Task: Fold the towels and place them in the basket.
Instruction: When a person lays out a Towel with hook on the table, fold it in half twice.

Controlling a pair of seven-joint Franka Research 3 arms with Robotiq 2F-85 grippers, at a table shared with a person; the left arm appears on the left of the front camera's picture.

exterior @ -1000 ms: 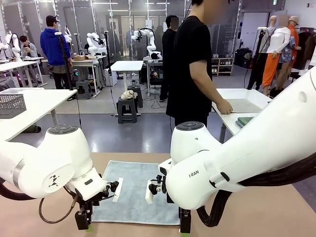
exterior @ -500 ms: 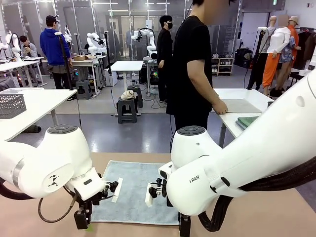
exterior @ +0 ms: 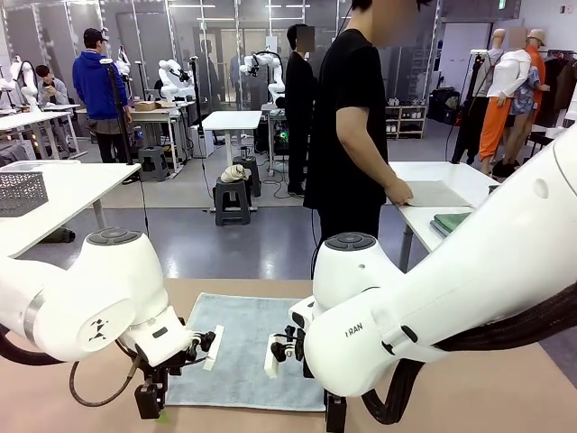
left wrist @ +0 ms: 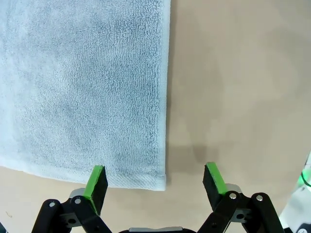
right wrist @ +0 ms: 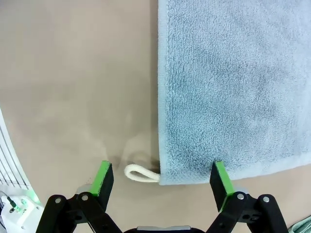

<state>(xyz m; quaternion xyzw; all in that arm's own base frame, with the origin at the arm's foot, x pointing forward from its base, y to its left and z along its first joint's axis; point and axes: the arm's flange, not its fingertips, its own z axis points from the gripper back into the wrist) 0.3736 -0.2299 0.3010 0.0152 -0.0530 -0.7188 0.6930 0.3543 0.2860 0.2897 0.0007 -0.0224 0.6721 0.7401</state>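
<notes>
A pale blue-grey towel [exterior: 243,347] lies flat on the tan table between my two arms. My left gripper [exterior: 155,413] hangs open just above the towel's near left corner; in the left wrist view that corner [left wrist: 160,182] sits between the green pads [left wrist: 97,180] of the left gripper [left wrist: 155,180]. My right gripper [exterior: 335,419] is open over the near right corner. In the right wrist view the right gripper [right wrist: 161,178] straddles the towel's corner [right wrist: 167,174] and a white loop tag [right wrist: 141,174]. A grey mesh basket [exterior: 20,191] stands on a white table far left.
A person in black [exterior: 356,126] stands beyond the table, one hand on a flat grey cloth [exterior: 437,192] on a white side table [exterior: 415,221] at right, where a folded green cloth [exterior: 448,219] also lies. Bare tan table [exterior: 505,388] surrounds the towel.
My right arm has sunk a little towards the towel's near right corner. The left arm is nearly still. A person in the background has walked left.
</notes>
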